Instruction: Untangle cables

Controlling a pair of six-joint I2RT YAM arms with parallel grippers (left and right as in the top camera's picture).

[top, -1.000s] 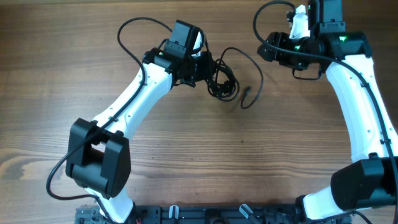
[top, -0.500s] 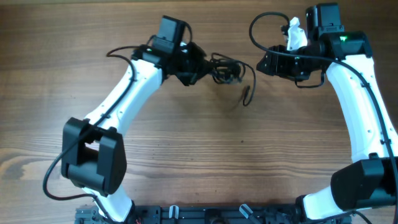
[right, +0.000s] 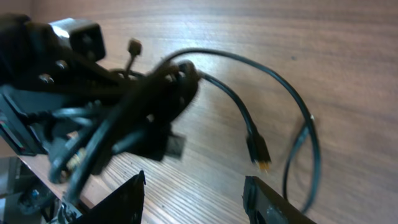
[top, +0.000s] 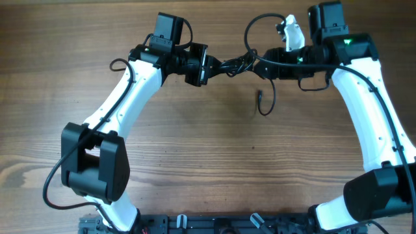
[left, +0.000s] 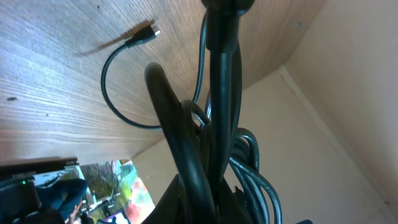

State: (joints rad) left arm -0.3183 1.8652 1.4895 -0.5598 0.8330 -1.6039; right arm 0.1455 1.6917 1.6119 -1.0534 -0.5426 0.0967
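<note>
I see the bench [top: 195,162] as wood — warm brown, with fine straight grain, smooth, with a low satin sheen. The cables [top: 234,65] wear a black sheath, rubbery or plastic, I can't tell which. It is smooth, and in the left wrist view it catches soft highlights. One plug [right: 257,152] ends in a small yellowish metal tip. The arms [top: 123,103] have smooth white plastic shells with a mild gloss, while their joints and housings are black plastic — duller, nearly matt.
</note>
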